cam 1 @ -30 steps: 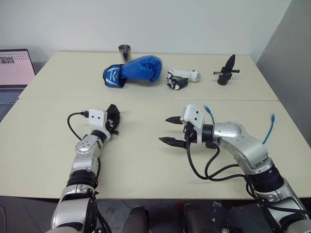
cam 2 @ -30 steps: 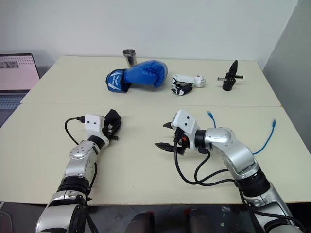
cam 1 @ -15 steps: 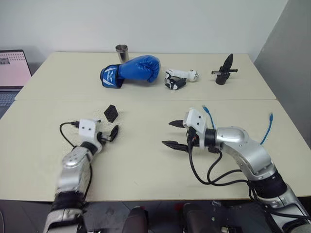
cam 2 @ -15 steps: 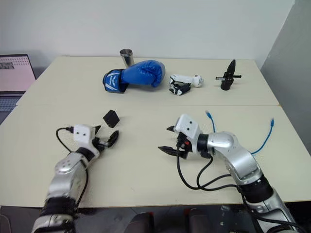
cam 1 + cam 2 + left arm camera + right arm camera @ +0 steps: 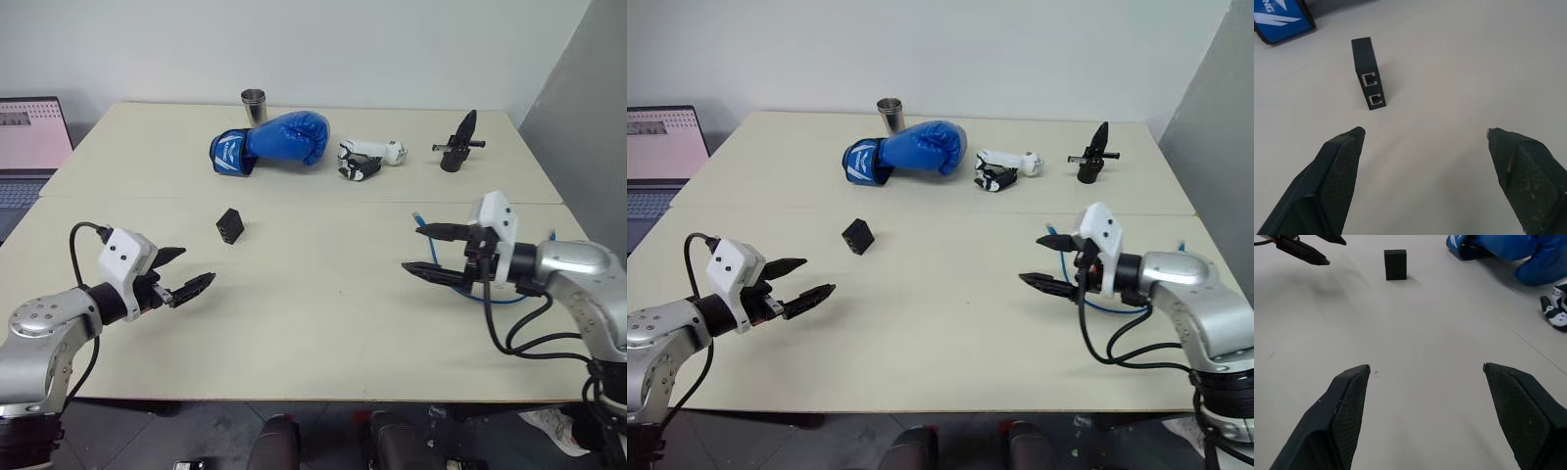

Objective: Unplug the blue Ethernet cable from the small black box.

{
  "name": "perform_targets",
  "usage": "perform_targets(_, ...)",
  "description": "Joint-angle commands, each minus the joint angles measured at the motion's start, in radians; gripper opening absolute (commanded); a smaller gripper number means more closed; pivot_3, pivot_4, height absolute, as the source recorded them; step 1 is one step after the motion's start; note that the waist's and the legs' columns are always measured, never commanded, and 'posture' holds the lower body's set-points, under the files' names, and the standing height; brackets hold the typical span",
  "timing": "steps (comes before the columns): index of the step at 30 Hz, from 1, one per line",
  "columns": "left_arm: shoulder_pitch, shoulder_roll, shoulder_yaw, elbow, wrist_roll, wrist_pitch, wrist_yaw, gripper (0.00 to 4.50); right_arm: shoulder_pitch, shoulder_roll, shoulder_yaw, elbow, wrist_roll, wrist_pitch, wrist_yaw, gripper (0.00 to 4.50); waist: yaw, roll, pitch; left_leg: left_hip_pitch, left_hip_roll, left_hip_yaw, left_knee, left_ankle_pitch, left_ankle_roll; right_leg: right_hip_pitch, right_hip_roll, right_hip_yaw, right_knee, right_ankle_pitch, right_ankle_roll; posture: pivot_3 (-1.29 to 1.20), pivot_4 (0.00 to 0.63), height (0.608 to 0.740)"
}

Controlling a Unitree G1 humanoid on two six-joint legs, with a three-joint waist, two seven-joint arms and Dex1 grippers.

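Observation:
The small black box (image 5: 230, 225) stands alone on the table left of centre, and two empty ports face the left wrist view on the box (image 5: 1369, 73). My left gripper (image 5: 194, 266) hovers open near the front left, apart from the box and holding nothing. My right gripper (image 5: 411, 249) is open at the right, pointing toward the table's middle, also empty. The blue Ethernet cable (image 5: 500, 299) lies on the table under and behind my right forearm, not connected to the box. The right wrist view shows the box (image 5: 1396, 264) far ahead and my left gripper (image 5: 1303, 247) beside it.
Along the back of the table are a blue boxing glove (image 5: 269, 142), a metal cup (image 5: 253, 102), a white and black object (image 5: 364, 159) and a black clip-like tool (image 5: 457, 142). A laptop (image 5: 29, 137) stands off the left edge.
My left gripper opened, let go of the black box and drew back to the front left, leaving the box on the table. My right gripper swung to the right, still open.

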Motion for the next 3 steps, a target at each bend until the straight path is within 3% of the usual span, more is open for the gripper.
perform_targets(1,-0.019,0.037,0.022,-0.031,-0.013,0.012,-0.040,4.25,-0.014,-0.023,-0.037,-0.017,0.047,0.019,0.017,3.92,-0.003,0.000,0.000,0.000,0.000,0.000,0.000,0.000,0.000,0.000,0.000,0.000,0.000,0.000,0.000,0.00,0.150,0.740)
perform_targets(3,-0.025,0.049,0.018,-0.030,-0.012,0.016,-0.058,4.25,-0.013,-0.028,-0.039,-0.016,0.050,0.021,0.015,3.92,-0.003,0.000,0.000,0.000,0.000,0.001,0.000,0.000,0.000,-0.001,0.000,0.001,0.000,0.000,0.000,0.00,0.150,0.740)
